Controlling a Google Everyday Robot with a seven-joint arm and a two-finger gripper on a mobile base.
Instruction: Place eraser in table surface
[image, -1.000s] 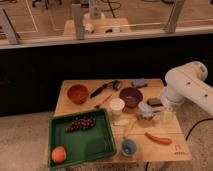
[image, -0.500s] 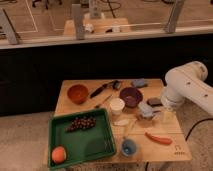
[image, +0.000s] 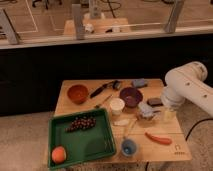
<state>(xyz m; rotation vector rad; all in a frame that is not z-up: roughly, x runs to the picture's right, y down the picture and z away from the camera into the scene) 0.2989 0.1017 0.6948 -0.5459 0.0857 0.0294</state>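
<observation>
Where the eraser lies: the eraser (image: 155, 101) rests flat on the table surface (image: 100, 114), close to its right edge, just right of the purple bowl (image: 131, 96) and behind the grey lumpy object (image: 146, 111).
Gripper position: the gripper (image: 168, 114) hangs below the white arm (image: 186, 89) over the right edge of the table, pointing downward.
Eraser against gripper: the eraser is just beside the gripper, up and to the left of it in the camera view; whether the two touch cannot be told.
Gripper state: how far it is open cannot be told, nor whether it has hold of anything.
Back of table: an orange bowl (image: 77, 93), a dark-handled tool (image: 103, 89) and a blue-grey pad (image: 139, 82).
Middle: a white cup (image: 117, 106) just left of the purple bowl.
Front: a blue cup (image: 129, 146) and, to its right, an orange-red piece (image: 158, 138) lying flat.
Left front: a green tray (image: 85, 146) holding dark grapes (image: 80, 123) and an orange fruit (image: 59, 154).
</observation>
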